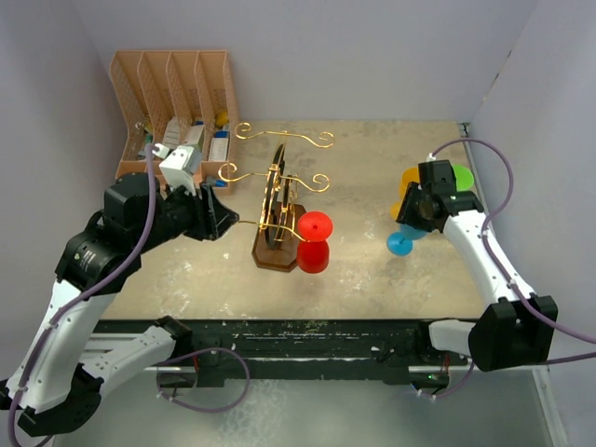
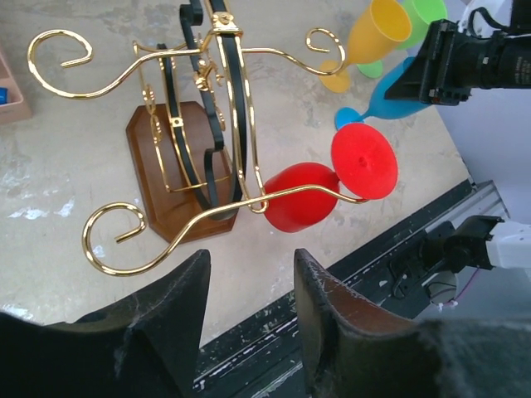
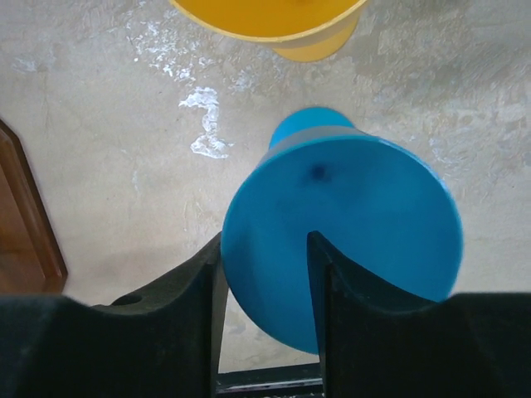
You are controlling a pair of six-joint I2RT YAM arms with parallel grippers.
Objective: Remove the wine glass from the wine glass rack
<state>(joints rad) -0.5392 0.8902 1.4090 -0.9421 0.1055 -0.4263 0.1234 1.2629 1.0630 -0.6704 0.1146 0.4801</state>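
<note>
Rack [image 2: 158, 170] w/ red wine glass [image 2: 299, 211] on gold arm

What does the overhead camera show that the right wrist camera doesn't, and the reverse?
Only overhead: the wine glass rack with its gold wire arms, the red wine glass caught in one of them, the peach file organiser, a green glass, and the left claw. Only right wrist: a close look at the right claw, blue filling the gap between its fingers; whether it grips is unclear. Both: the blue glass, the yellow glass, the table, and the rack's brown base.
</note>
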